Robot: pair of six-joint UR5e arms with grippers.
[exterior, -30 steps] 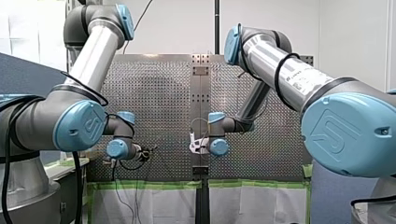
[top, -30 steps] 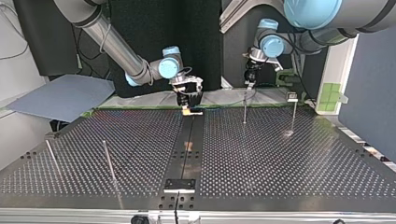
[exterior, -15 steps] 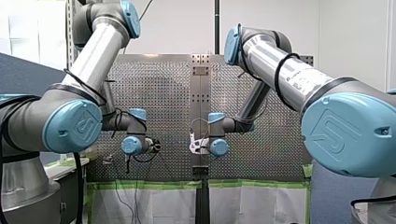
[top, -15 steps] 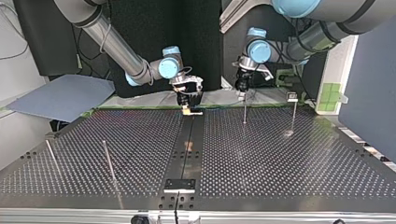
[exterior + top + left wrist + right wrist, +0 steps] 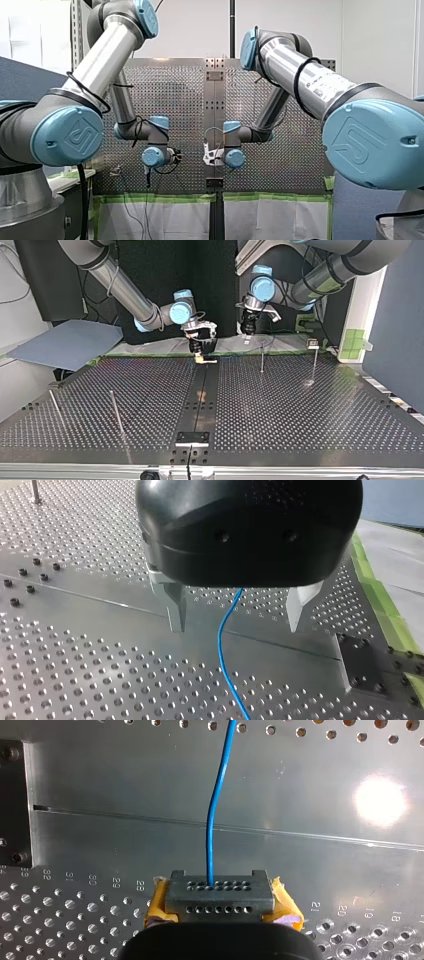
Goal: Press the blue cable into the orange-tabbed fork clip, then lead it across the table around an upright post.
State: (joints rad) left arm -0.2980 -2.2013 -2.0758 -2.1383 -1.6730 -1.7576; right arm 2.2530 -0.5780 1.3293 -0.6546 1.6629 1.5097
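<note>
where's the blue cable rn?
Left wrist view: the blue cable runs between my left gripper's open fingers, touching neither. Right wrist view: it leads ahead across the table.

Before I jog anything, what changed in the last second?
My left gripper has swung toward the top view's left, from right of the upright post to its left, nearer my right gripper. No grab or release shows. My right gripper stayed put.

We note blue cable (image 5: 212,820): thin, one end entering top row of holes in fork clip (image 5: 218,895), leading away over table (image 5: 100,795) in gentle curve. Fork clip: dark grey block, two rows of small holes, orange tabs both sides. Upright post (image 5: 262,359): slim, metal, vertical, at top view's right of clip; second post (image 5: 314,362) further right. Cable's course near posts not discernible.
</note>
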